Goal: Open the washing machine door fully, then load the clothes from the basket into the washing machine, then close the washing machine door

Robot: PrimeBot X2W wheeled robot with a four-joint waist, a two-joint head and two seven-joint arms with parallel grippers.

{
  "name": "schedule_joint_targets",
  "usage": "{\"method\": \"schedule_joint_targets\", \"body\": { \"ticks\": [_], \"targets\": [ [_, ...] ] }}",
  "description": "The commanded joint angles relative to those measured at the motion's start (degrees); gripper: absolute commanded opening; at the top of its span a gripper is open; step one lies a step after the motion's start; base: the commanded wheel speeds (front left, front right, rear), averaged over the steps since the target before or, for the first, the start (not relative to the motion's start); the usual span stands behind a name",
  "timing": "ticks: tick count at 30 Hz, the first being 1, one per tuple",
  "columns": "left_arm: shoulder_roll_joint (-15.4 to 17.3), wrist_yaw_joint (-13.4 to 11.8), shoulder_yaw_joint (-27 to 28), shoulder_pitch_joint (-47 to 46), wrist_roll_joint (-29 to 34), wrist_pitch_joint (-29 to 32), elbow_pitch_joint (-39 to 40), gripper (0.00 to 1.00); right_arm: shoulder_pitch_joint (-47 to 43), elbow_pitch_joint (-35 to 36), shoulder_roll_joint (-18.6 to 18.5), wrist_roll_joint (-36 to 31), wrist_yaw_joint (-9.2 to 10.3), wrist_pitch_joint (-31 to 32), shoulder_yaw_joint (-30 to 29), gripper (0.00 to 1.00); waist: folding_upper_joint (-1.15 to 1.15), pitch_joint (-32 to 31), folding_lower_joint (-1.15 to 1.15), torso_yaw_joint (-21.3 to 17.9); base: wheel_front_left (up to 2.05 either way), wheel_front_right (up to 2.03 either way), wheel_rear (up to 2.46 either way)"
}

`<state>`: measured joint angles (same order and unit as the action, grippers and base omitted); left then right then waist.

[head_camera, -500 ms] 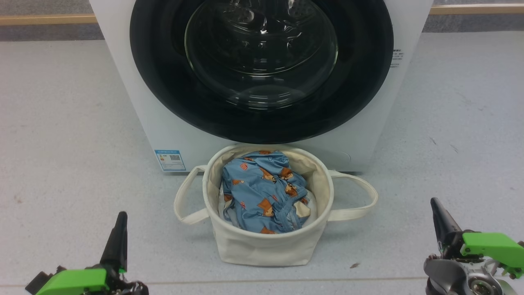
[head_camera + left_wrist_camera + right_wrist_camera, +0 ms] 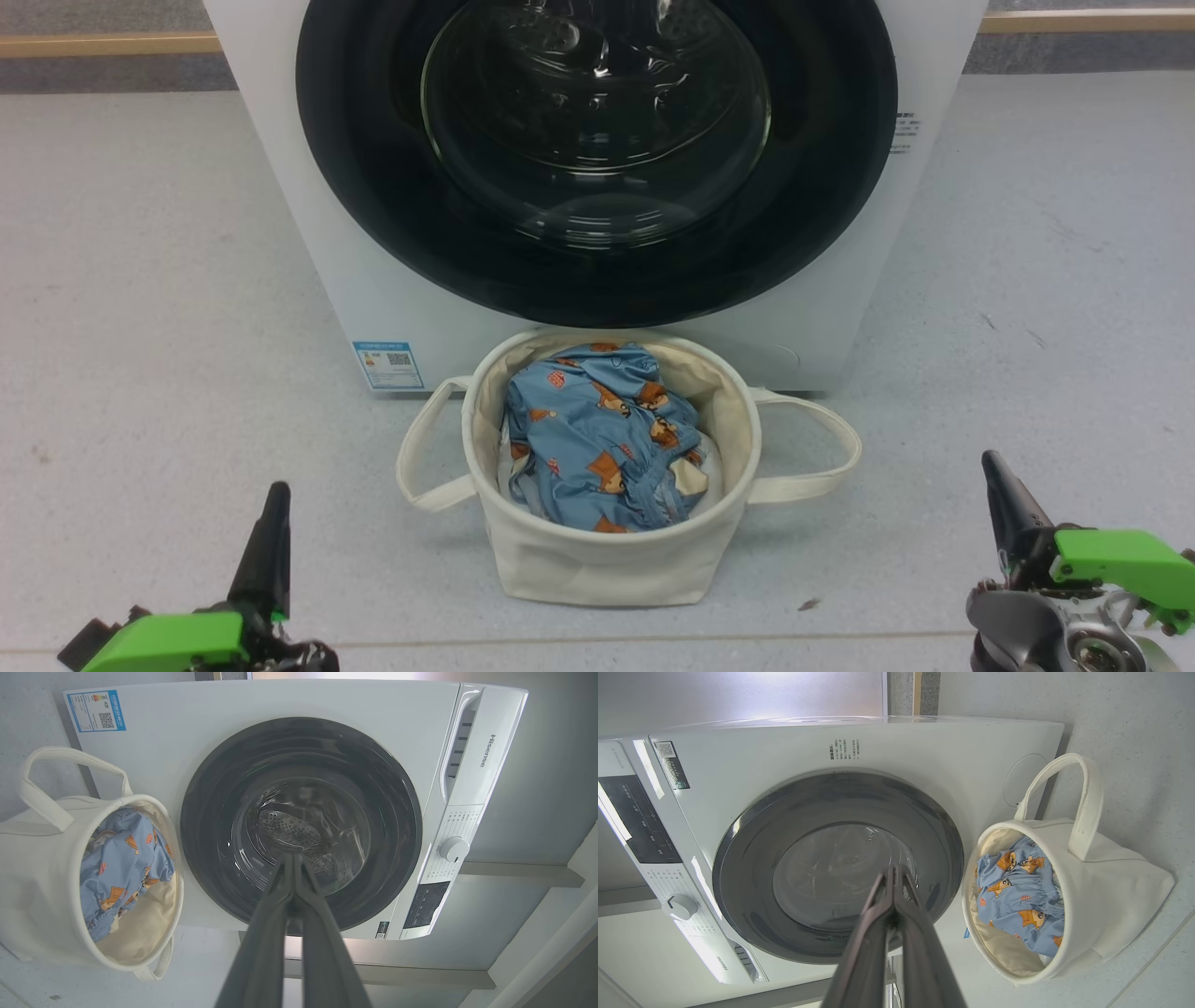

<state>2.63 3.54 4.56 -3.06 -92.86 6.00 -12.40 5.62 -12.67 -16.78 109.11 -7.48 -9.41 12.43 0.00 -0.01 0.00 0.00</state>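
Note:
The white washing machine [image 2: 392, 308] [image 2: 299, 700] [image 2: 924, 746] stands straight ahead with its round black-rimmed door [image 2: 597, 159] [image 2: 301, 826] [image 2: 838, 865] lying flush against the front. The cream basket [image 2: 607, 560] [image 2: 42, 877] [image 2: 1106, 891] sits on the floor right in front of it, holding blue bear-print clothes [image 2: 602, 439] [image 2: 121, 858] [image 2: 1020, 886]. My left gripper [image 2: 275, 490] [image 2: 293, 858] is low at the left, shut and empty. My right gripper [image 2: 991, 459] [image 2: 894, 870] is low at the right, also shut and empty. Both point toward the machine, well short of it.
Grey floor [image 2: 140, 280] spreads on both sides of the machine and the basket. A wooden skirting strip [image 2: 103, 42] runs along the wall behind. The machine's control panel with a white dial [image 2: 453, 849] [image 2: 679, 906] is at its top.

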Motion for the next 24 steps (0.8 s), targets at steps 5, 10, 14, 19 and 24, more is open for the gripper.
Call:
{"method": "schedule_joint_targets", "body": {
  "ticks": [5, 10, 14, 19, 24],
  "targets": [
    [0.3, 0.4, 1.9, -2.9, 0.6, 0.3, 2.1, 0.00, 1.4, 2.0, -1.4, 0.3, -0.01, -0.4, 0.9, 0.00, 0.00, 0.0, 0.00, 0.0, 0.00, 0.00, 0.00],
    [0.3, 0.4, 1.9, -2.9, 0.6, 0.3, 2.1, 0.00, 1.4, 2.0, -1.4, 0.3, -0.01, -0.4, 0.9, 0.00, 0.00, 0.0, 0.00, 0.0, 0.00, 0.00, 0.00],
    [0.3, 0.4, 1.9, -2.9, 0.6, 0.3, 2.1, 0.00, 1.4, 2.0, -1.4, 0.3, -0.01, -0.4, 0.9, 0.00, 0.00, 0.0, 0.00, 0.0, 0.00, 0.00, 0.00],
    [0.3, 0.4, 1.9, -2.9, 0.6, 0.3, 2.1, 0.00, 1.4, 2.0, -1.4, 0.3, -0.01, -0.4, 0.9, 0.00, 0.00, 0.0, 0.00, 0.0, 0.00, 0.00, 0.00],
    [0.3, 0.4, 1.9, -2.9, 0.6, 0.4, 2.1, 0.00, 1.4, 2.0, -1.4, 0.3, -0.01, -0.4, 0.9, 0.00, 0.00, 0.0, 0.00, 0.0, 0.00, 0.00, 0.00]
  ]
}}
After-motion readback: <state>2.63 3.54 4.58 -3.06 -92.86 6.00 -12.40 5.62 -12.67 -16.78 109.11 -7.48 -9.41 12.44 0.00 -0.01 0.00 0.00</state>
